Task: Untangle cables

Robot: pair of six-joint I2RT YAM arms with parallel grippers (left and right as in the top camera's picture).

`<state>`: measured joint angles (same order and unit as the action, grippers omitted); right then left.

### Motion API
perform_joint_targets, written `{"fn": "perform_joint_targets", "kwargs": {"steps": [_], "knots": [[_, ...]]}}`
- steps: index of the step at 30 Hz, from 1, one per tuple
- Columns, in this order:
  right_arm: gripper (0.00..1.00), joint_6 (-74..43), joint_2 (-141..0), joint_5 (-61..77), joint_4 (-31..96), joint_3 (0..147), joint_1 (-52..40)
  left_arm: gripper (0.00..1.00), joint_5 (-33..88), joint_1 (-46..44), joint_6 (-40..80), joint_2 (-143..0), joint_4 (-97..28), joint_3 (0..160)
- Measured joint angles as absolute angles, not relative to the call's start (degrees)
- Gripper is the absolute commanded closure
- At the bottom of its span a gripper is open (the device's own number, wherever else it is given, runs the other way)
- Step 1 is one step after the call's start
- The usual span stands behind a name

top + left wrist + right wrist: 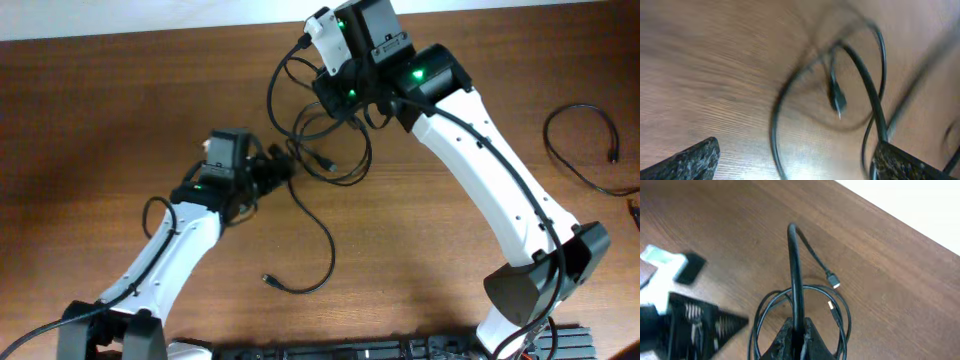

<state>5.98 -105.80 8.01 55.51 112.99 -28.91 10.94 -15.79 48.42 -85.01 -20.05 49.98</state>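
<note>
Overhead: the table (pixel 120 100) is brown wood. Of the cables (pixel 325 150), most lie in a loose tangle of loops at upper centre. One strand (pixel 325 250) runs from it down to a plug end at lower centre. A third cable (pixel 590 150) lies by itself at the right edge, well apart from the tangle. The right gripper (pixel 340 108) points down into the top of the tangle. The left gripper (pixel 280 170) reaches in at the tangle's left side. Neither pair of jaws can be read from here.

Left wrist: the picture is blurred. The left gripper (pixel 796 145) has its jaws wide apart, with one finger in each lower corner. Cable loops (pixel 875 75) curve over the wood between and beyond them. One strand runs down to the inner edge of the lower-right finger, but I cannot tell whether it touches. A plug (pixel 837 100) hangs at centre, just above the wood.

Right wrist: the right gripper (pixel 798 325) is closed at bottom centre, pinching one cable (pixel 794 270). That cable rises straight up from the fingers, bends over and drops to a plug (pixel 832 282) at the right. More loops (pixel 842 315) lie on the table around the fingers. A blurred part of the left arm (pixel 690 320) shows at lower left.
</note>
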Motion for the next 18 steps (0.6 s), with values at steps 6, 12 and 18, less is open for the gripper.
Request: {"fn": "perform_joint_targets", "kwargs": {"steps": [6,12,18], "knots": [[0.96,6.0,-105.75,8.01,57.74,113.01,-28.36,0.01,14.5,-11.92,71.83,-85.47,-10.37,49.54],[0.96,5.96,-104.33,8.03,59.72,113.03,-28.36,1.0,33.41,-12.01,82.87,-102.19,-2.5,49.5],[0.96,5.52,-102.04,1.15,63.0,113.03,-24.86,1.0,37.47,-1.43,64.71,-103.07,-2.61,49.47]]}}
